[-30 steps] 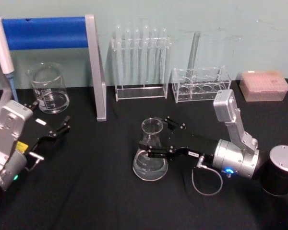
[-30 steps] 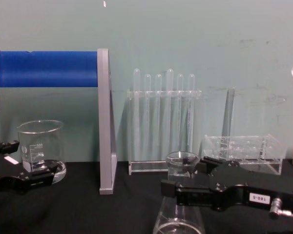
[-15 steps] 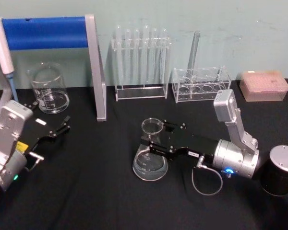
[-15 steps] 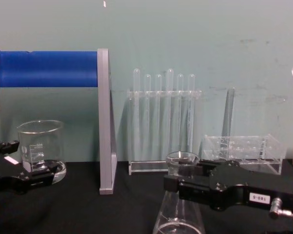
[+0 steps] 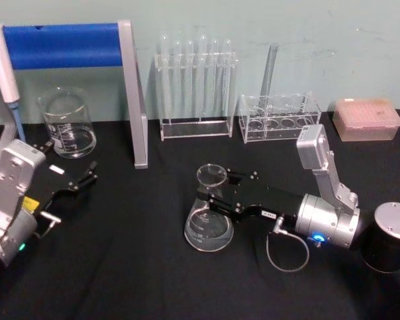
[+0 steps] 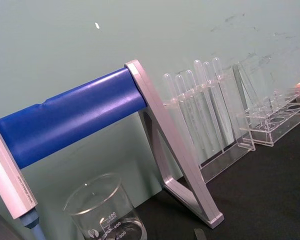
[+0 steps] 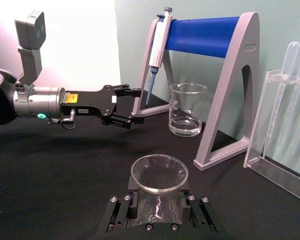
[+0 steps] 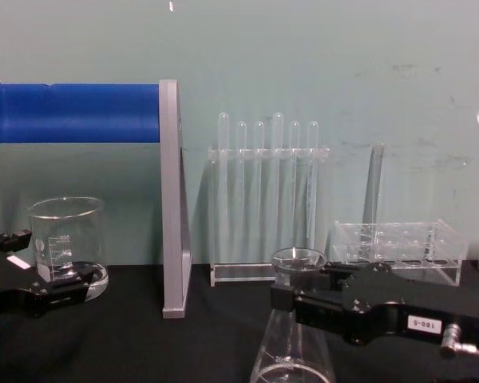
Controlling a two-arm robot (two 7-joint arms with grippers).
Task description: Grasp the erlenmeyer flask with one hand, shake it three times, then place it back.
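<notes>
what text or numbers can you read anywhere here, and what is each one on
"180-5": white label on the right gripper.
Beaker: printed scale with numbers, too blurred to read surely.
Left gripper: yellow and white stickers, too small to read.
Erlenmeyer flask: markings too faint to read.

All four cameras share the blue stand: the head camera looks down on it from high, the chest camera faces it low and level, the left wrist looks up from close, and the right wrist sees its end from farther off.
</notes>
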